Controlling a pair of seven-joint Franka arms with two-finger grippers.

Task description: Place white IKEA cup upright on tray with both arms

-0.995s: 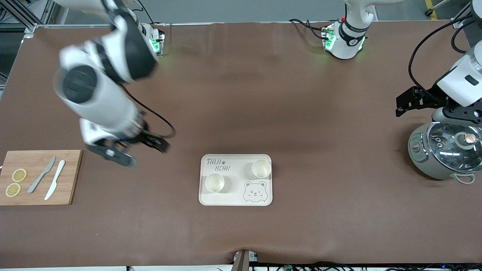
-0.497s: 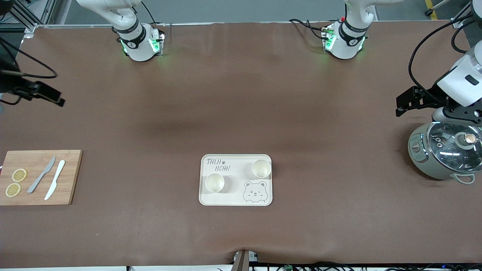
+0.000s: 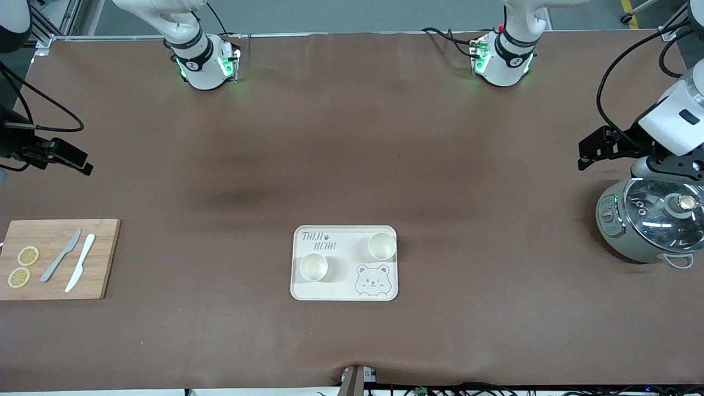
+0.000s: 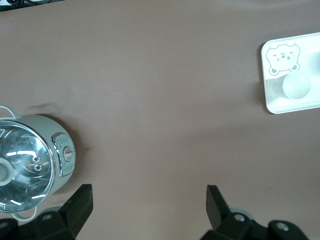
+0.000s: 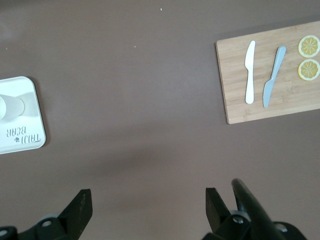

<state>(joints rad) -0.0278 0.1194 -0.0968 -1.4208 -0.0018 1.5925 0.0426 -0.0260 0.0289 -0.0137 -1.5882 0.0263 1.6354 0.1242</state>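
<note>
The cream tray [image 3: 344, 278] with "TAIJI BEAR" lettering lies at the table's middle, near the front camera. Two white cups stand upright on it: one [image 3: 313, 267] below the lettering, one [image 3: 381, 246] above the bear drawing. My right gripper [image 3: 11, 151] hangs open and empty over the table's edge at the right arm's end. My left gripper [image 3: 668, 166] hangs open and empty over the pot at the left arm's end. The left wrist view shows the tray [image 4: 300, 106] with one cup [image 4: 296, 85]. The right wrist view shows the tray's edge [image 5: 34, 107] and part of a cup [image 5: 9, 107].
A wooden cutting board [image 3: 58, 258] with two knives and two lemon slices lies at the right arm's end; it also shows in the right wrist view [image 5: 272, 95]. A grey pot with a glass lid [image 3: 649, 225] stands at the left arm's end and shows in the left wrist view [image 4: 30, 167].
My right arm has swung away from beside the cutting board, up and out to the table's edge at its own end. The left arm, tray and cups have not moved.
</note>
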